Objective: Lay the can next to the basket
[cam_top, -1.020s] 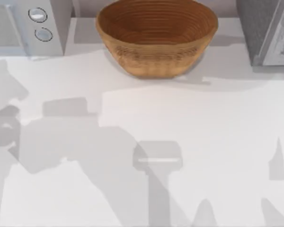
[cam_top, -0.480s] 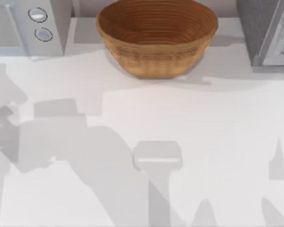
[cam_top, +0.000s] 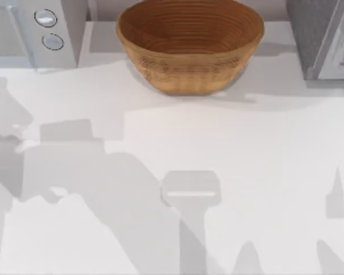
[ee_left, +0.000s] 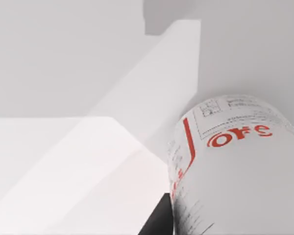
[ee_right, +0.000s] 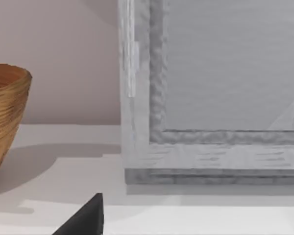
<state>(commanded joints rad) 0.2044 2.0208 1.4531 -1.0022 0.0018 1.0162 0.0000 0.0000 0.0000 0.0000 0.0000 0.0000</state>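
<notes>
One basket (cam_top: 189, 43) sits at the back middle of the white table (cam_top: 264, 172). One can (ee_left: 235, 171) shows very close in the left wrist view, white with red letters, above the table. It seems to be held by the left claw, but I cannot tell how wide either claw is open. Two grey boxes stand at the back corners, one with two round knobs (cam_top: 49, 30).

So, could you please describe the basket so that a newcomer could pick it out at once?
Look along the back edge of the white table, between the pale appliance with two round knobs and the grey boxy unit. The basket stands there: a round, warm brown woven bowl, the one curved, ribbed thing between them.
</notes>
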